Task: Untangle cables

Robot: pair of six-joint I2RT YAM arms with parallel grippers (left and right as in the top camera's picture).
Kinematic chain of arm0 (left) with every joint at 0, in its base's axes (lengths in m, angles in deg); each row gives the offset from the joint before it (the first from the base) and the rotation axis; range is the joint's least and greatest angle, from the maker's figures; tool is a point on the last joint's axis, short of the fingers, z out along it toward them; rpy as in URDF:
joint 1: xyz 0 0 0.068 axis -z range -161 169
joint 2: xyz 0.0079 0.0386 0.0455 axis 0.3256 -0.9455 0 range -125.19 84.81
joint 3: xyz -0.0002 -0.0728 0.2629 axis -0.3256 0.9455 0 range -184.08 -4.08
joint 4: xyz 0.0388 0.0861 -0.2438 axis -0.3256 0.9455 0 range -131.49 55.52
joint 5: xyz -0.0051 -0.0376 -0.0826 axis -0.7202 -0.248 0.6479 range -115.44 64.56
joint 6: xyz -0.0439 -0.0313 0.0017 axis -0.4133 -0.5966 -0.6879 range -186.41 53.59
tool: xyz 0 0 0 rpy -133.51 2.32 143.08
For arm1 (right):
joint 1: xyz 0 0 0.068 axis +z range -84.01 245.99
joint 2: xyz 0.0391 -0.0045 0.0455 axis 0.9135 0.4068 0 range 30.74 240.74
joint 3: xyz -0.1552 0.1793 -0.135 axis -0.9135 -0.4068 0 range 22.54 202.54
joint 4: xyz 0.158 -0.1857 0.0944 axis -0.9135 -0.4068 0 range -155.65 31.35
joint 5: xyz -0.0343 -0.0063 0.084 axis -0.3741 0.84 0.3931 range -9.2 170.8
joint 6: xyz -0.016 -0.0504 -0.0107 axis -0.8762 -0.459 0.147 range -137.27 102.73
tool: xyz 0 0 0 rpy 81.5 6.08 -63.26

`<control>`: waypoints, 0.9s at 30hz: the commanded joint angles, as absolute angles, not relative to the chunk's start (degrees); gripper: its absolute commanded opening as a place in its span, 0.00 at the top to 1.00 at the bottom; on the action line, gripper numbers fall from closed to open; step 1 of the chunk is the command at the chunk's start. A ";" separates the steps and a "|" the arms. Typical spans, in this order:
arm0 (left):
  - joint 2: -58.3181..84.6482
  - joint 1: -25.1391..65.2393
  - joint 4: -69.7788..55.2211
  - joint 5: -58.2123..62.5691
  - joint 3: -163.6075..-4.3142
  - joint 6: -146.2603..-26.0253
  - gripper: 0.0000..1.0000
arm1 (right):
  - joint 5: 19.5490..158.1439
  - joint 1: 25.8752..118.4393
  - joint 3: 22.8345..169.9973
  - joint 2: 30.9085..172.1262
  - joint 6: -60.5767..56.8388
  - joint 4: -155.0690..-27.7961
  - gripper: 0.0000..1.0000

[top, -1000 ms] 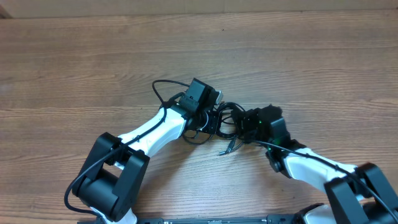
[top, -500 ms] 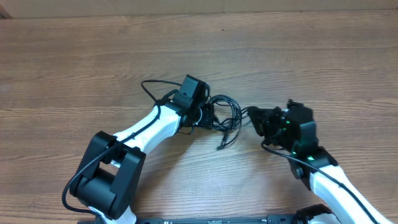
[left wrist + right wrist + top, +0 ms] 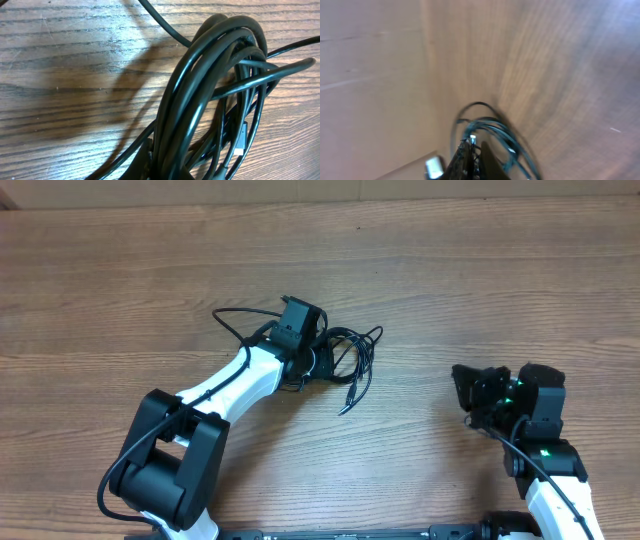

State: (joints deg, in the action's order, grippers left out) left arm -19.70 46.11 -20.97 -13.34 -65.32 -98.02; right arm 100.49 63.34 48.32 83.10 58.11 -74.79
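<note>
The cables form one black tangled bundle on the wooden table, just right of centre. One loose strand trails toward the front and ends in a plug. My left gripper is shut on the bundle's left side. In the left wrist view the cables loop thickly ahead and pass between the left gripper, beside a silvery plug. My right gripper is well to the right of the bundle, with bare wood between them. In the blurred right wrist view the right gripper is shut and the cables lie farther off.
A thicker black lead loops out beside the left arm's wrist. Both arm bases stand at the table's front edge. A lighter strip marks the table's far edge.
My right gripper has pulled away to the right and toward the front, and no strand joins it to the bundle now. The left gripper has dragged the bundle leftward.
</note>
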 commanded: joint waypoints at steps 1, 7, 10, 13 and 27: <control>-19.70 46.03 -21.19 -14.45 -65.62 -98.57 0.96 | 104.79 64.26 48.65 83.45 52.01 -75.88 0.81; -19.70 46.03 -21.21 -10.96 -65.62 -93.72 0.96 | 107.41 70.64 48.65 84.92 48.21 -74.24 0.42; -19.70 46.03 -21.21 -4.99 -65.62 -85.10 0.96 | 107.33 75.05 48.65 87.15 48.25 -70.11 0.39; -19.43 45.90 -20.78 1.15 -65.95 -74.57 0.96 | 106.76 78.07 48.65 89.92 48.66 -65.28 0.38; -11.65 45.17 -14.50 2.05 -67.63 -66.35 0.96 | 106.80 79.27 48.65 93.83 58.48 -59.73 0.40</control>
State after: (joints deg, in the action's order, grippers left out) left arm -14.63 44.89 -14.46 -0.07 -65.67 -69.30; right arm 106.91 78.46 48.30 92.65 54.85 -60.08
